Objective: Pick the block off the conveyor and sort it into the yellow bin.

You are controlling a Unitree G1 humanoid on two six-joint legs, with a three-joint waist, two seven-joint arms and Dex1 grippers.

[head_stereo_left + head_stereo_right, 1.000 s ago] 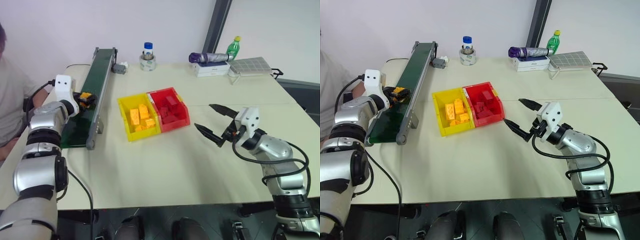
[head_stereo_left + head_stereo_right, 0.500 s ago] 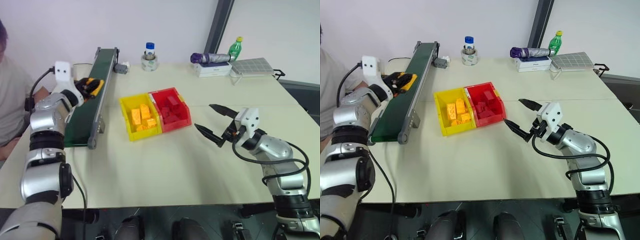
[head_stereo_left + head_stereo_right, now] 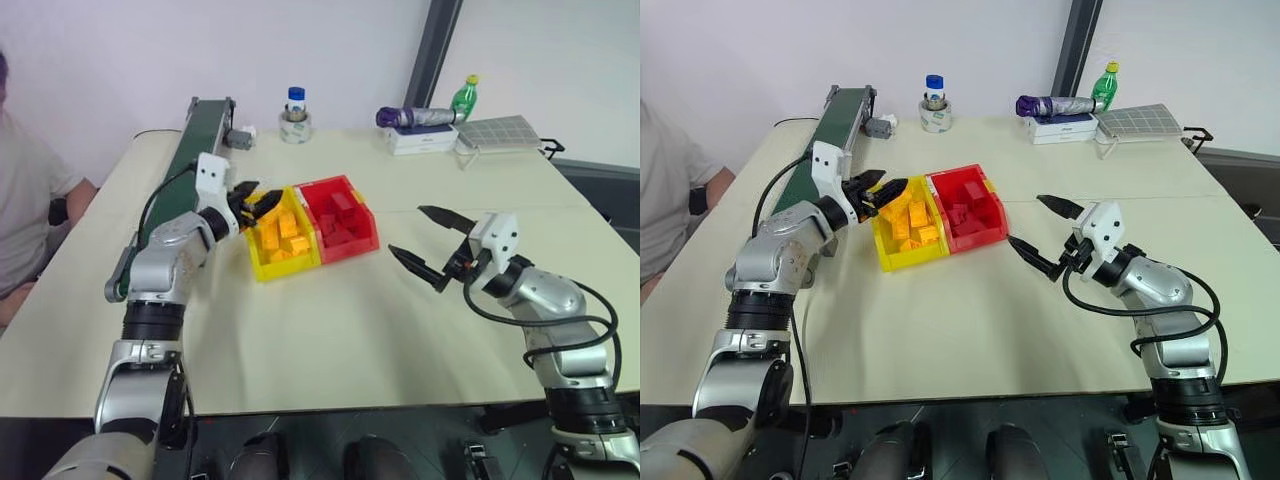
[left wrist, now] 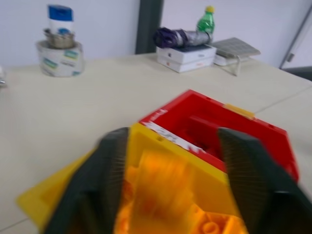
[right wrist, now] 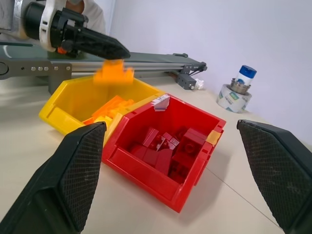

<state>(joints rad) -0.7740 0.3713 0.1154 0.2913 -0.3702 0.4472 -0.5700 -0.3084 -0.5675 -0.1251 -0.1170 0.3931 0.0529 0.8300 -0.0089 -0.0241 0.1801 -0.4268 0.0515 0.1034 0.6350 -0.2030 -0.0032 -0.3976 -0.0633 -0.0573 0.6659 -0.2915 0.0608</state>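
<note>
The block (image 5: 113, 74), light, rigid and slick, is seen falling free under the spread left gripper (image 3: 883, 189) above the yellow bin (image 3: 886, 256); flat sides suit gripping. The right gripper (image 3: 1038, 236) is held apart.

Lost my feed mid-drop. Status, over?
Left gripper open over the yellow bin. Block in mid-air below it, falling binward. Right gripper open, empty, beside the red bin. Nothing in the way.
</note>
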